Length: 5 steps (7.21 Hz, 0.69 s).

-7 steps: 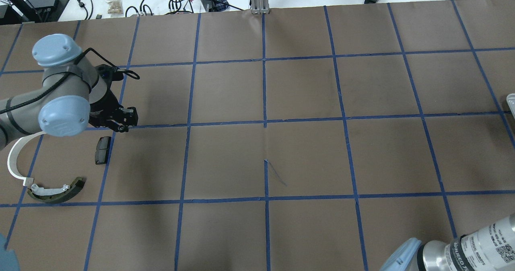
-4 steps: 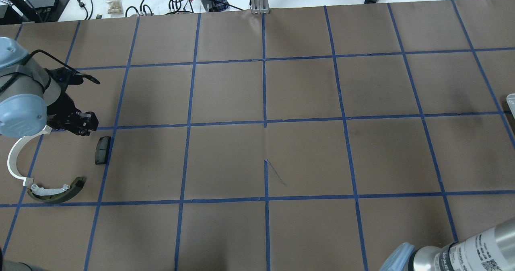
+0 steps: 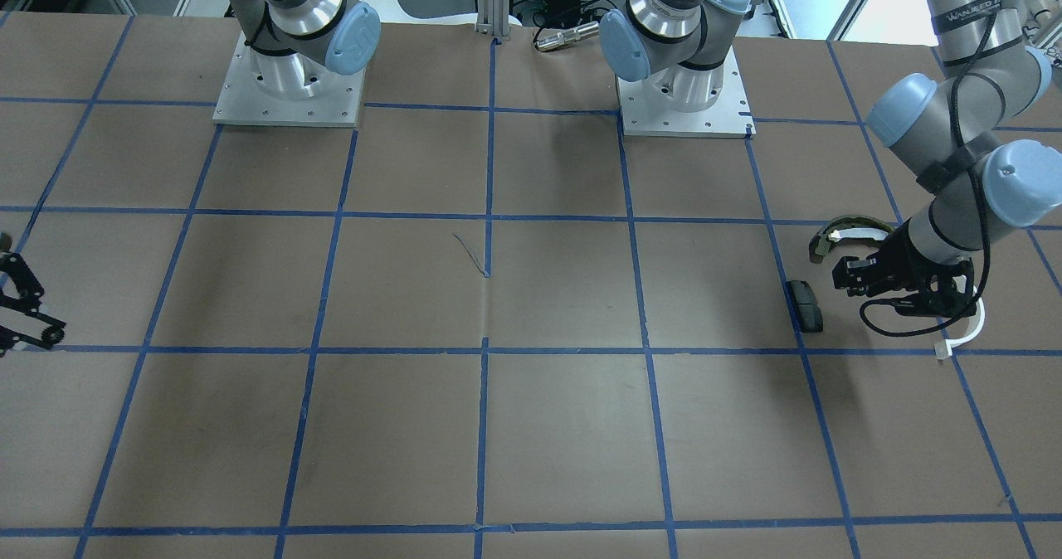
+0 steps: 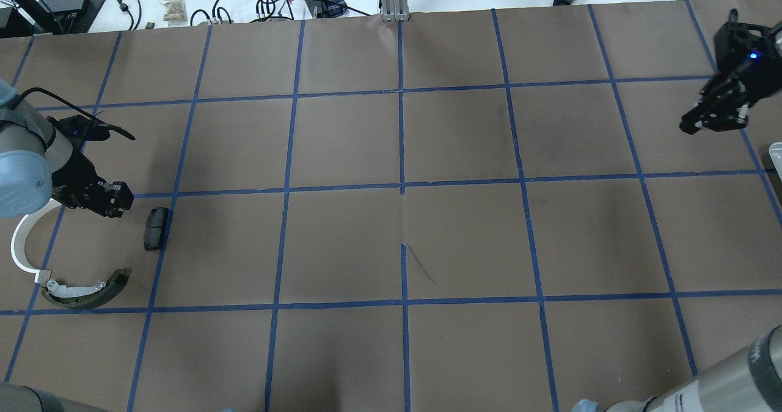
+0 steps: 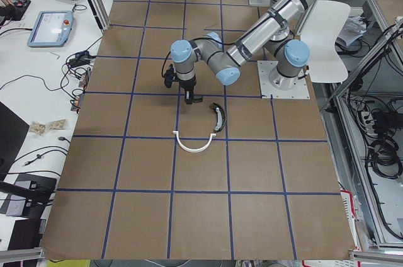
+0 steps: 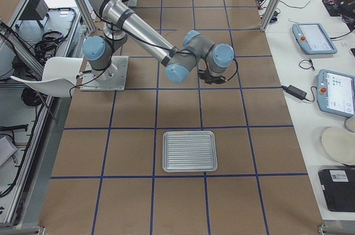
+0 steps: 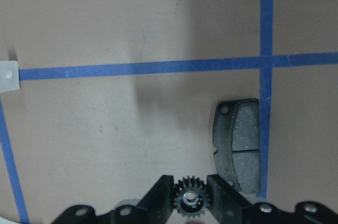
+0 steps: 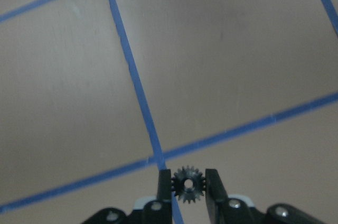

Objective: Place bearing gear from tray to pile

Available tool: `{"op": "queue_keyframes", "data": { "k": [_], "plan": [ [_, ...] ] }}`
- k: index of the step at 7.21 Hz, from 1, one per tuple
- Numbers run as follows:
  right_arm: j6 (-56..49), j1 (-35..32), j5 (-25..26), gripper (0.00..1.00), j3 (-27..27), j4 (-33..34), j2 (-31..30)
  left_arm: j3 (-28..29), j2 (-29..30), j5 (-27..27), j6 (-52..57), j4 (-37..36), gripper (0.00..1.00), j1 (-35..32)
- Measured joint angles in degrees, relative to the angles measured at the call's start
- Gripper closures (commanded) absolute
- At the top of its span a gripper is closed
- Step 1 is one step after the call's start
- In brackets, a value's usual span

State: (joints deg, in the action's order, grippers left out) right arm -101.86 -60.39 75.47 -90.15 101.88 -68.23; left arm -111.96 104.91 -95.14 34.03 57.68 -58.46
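While the left gripper (image 4: 113, 201) is pinching it, the bearing gear (image 7: 191, 201) is hanging over the table (image 4: 342, 143) just beside the black pad (image 7: 238, 147) of the pile (image 4: 85, 294), near the white strip (image 4: 17, 244); right gripper (image 4: 712, 120) is clamping a second gear (image 8: 187, 184), off the tray (image 6: 189, 151)

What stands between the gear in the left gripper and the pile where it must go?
Nothing visible does. The left gripper holds the gear above bare table paper, right beside the black pad; the white strip and olive shoe lie close by.
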Motion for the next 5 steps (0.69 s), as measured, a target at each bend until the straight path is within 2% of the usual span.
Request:
{"op": "queue_keyframes", "data": {
  "k": [2,4,5],
  "plan": [
    [13.79,-11.19,-1.74,1.00,-0.16,0.60,-0.10,-1.86,0.59,0.91,-0.39,-1.08,1.00,-0.02],
    [27.70,-22.19,-2.01,1.00,-0.54,4.37,-0.04,-0.71,1.35,1.09,1.14,-1.57,1.00,1.05],
    [33.56,-27.33,-2.11,1.00,-1.19,7.35,0.07,-0.19,2.42,1.05,2.77,-1.98,0.39,2.62]
  ]
}}
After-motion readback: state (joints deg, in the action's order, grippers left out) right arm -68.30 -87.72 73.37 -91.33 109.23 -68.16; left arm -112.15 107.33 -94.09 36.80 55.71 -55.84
